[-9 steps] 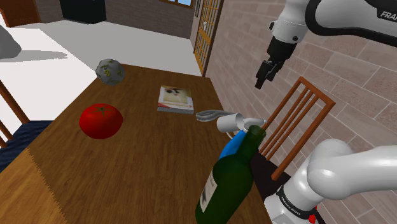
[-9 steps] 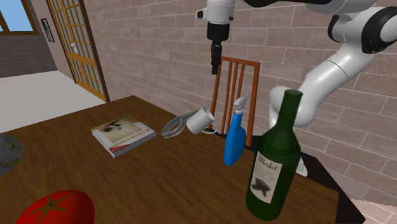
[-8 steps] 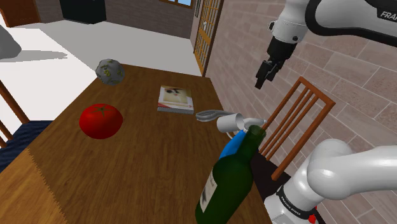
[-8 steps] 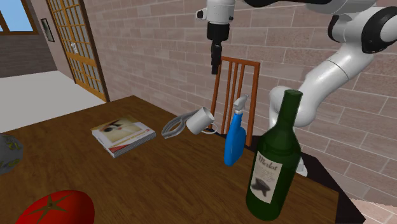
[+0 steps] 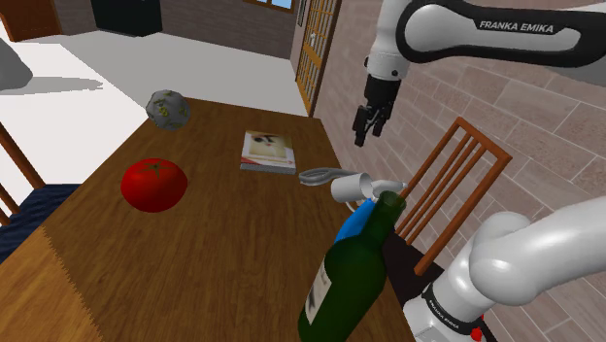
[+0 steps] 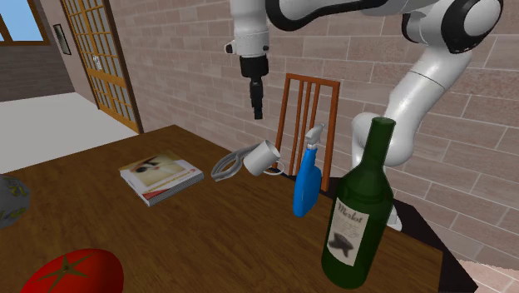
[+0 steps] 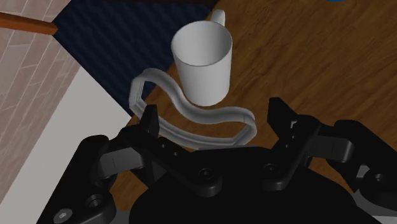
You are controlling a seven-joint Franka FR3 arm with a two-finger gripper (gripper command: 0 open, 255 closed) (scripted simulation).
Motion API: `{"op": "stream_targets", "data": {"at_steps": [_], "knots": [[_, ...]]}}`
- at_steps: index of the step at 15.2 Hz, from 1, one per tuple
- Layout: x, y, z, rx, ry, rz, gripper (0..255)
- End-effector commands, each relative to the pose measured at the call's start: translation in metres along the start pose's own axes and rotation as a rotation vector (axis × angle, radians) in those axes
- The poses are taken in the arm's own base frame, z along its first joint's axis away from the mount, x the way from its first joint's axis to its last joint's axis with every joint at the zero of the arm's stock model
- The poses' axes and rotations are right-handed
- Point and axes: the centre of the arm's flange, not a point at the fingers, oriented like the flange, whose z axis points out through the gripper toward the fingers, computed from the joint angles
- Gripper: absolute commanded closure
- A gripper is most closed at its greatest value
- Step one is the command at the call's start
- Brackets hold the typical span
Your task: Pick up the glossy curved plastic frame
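The curved frame (image 5: 316, 176) is a pale grey glossy loop lying flat on the brown table near its edge, with one end tucked behind a white mug (image 5: 350, 187). In the second exterior view the frame (image 6: 226, 165) lies just left of the mug (image 6: 262, 156). My black gripper (image 5: 361, 131) hangs well above them, pointing down, also seen from the side (image 6: 257, 108). In the wrist view the gripper (image 7: 214, 118) is open, its fingers (image 7: 149, 121) apart with the frame (image 7: 191, 114) between and below them, untouched. The mug (image 7: 202, 60) lies on its side just beyond the frame.
A book (image 5: 268, 151), a red tomato (image 5: 153, 184) and a grey lumpy object (image 5: 167, 108) lie on the table (image 5: 223, 243). A green bottle (image 5: 348, 277) and a blue spray bottle (image 6: 306, 185) stand near the mug. A wooden chair (image 5: 452, 175) and a brick wall (image 6: 183, 75) border the table.
The arm has swung toward the shoulder view's left and come a little lower, bringing the gripper from beside the chair to above the frame and mug.
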Motion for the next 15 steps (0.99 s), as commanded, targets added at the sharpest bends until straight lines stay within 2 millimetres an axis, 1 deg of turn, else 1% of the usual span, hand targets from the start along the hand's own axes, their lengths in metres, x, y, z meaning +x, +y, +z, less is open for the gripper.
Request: {"op": "stream_targets", "data": {"at_steps": [1, 7, 12, 13, 15], "knots": [[0.025, -0.007, 0.017, 0.026, -0.04, -0.012, 0], [0.094, -0.029, 0.071, 0.103, -0.156, -0.046, 0], [0.145, -0.052, 0.12, 0.167, -0.253, -0.074, 0], [0.146, -0.053, 0.122, 0.169, -0.256, -0.075, 0], [0.147, -0.054, 0.132, 0.169, -0.256, -0.075, 0]]}}
